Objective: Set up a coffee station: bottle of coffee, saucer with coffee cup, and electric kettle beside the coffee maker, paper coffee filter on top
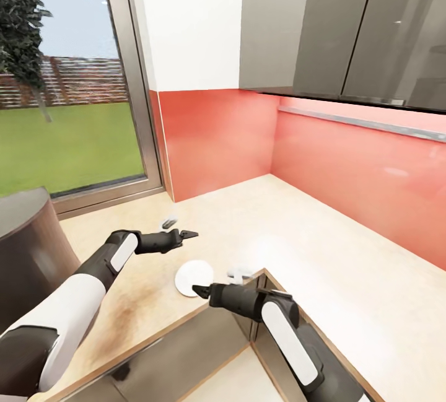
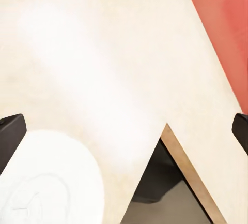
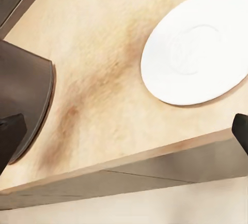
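A: Progress first, please. What is already in place on the long pale beige L-shaped countertop (image 1: 347,278)?

B: Only two things, as far as I can see. The tall dark grey matte coffee maker (image 1: 28,247) stands at the left end of the worktop, and the small round plain white saucer (image 1: 189,277) lies flat near the front edge, close to the inner corner. I would say it is near the coffee maker, not just beside it; between them there is a brownish stain on the surface.

A: And the cup, the jar, the filter, the kettle?

B: Nothing sits on the saucer, so the cup step is not done, in my judgement. A small pale shape shows just to the right of the saucer, and another small one (image 1: 168,223) behind the left gripper (image 1: 193,234); both are parts of the robot's own wrists.

A: The grippers?

B: The left one hovers above the counter behind the saucer, its fingers spread wide and holding nothing. The right gripper (image 1: 197,290) is at the front rim of the saucer, also spread apart and empty. Most of the task remains, I think
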{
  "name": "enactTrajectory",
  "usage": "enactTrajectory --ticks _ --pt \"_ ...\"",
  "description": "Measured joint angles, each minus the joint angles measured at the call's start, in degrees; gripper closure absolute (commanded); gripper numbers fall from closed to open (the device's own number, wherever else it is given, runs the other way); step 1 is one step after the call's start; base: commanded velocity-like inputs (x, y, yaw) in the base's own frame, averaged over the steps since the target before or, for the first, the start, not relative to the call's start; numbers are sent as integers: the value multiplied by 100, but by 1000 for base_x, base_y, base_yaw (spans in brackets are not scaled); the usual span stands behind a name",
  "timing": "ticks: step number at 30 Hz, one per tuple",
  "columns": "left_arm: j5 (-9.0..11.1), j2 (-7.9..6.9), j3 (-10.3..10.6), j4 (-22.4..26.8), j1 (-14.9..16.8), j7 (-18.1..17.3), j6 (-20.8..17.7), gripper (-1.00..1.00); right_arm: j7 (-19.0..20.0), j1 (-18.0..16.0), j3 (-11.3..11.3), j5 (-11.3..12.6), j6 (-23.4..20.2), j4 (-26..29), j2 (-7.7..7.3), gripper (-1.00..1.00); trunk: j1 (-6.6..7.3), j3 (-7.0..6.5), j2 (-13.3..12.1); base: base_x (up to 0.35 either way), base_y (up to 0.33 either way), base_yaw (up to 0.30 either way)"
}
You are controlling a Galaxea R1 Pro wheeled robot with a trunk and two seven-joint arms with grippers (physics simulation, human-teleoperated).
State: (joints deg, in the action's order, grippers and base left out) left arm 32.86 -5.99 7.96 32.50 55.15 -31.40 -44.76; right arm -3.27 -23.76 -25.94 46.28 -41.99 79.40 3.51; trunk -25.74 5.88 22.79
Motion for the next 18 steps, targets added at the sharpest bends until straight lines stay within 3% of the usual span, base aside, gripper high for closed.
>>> enactTrajectory --ticks 5,12,18 --pt "1 -28 -6 -2 -18 0 0 -100 1 0 -15 0 0 19 7 -100 0 0 0 25 0 0" --pt "-6 -36 -35 -8 -28 0 0 -100 1 0 -2 14 0 36 9 -100 2 0 0 202 0 0" --pt "-8 -3 -33 -37 -28 50 -5 -100 1 0 25 25 0 43 9 -100 0 0 0 54 0 0"
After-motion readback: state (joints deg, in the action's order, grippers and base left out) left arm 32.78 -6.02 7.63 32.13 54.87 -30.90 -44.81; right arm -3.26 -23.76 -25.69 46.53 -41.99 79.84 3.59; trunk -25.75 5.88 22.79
